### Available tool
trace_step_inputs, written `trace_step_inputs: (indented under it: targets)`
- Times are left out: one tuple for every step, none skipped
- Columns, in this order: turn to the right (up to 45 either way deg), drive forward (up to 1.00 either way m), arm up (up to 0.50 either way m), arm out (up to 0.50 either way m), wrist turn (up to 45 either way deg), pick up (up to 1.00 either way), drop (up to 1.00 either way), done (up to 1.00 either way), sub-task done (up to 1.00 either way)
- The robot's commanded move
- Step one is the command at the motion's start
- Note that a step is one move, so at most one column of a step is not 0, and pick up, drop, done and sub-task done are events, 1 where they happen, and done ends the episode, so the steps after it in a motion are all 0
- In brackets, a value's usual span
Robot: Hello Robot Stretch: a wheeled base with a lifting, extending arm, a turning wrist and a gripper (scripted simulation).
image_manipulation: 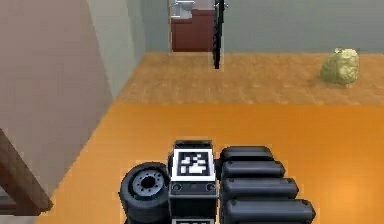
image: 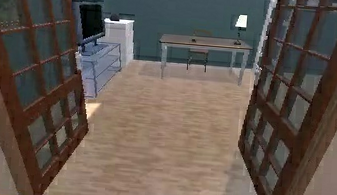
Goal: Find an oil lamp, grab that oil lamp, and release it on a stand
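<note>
Looks like a home: a living room with a working corner. Opens through a pair of wood-framed glass doors [image: 32, 85] onto pale plank floor [image: 165, 115] under a dark teal wall [image: 173, 11]. Holds a flat television [image: 89, 21] on a low glass-sided stand [image: 99, 68] along the forward view's left, with a white cabinet [image: 119, 39] just beside it. Has a long slim table [image: 206, 42] against the far wall, carrying a white-shaded table lamp [image: 241, 24] at one end, with a chair [image: 198, 58] tucked beneath. Shows, in the arm side view, smooth orange floor [image_manipulation: 240, 120] meeting planks, a red-brown cabinet [image_manipulation: 190, 35] by a beige wall [image_manipulation: 60, 80], and a tan sack-like lump [image_manipulation: 341, 67] on the floor.
</note>
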Motion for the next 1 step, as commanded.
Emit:
trace_step_inputs:
  targets:
    - [0.0, 1.00, 0.00, 0.00, 0.0, 0.00, 0.00, 0.00, 0.00]
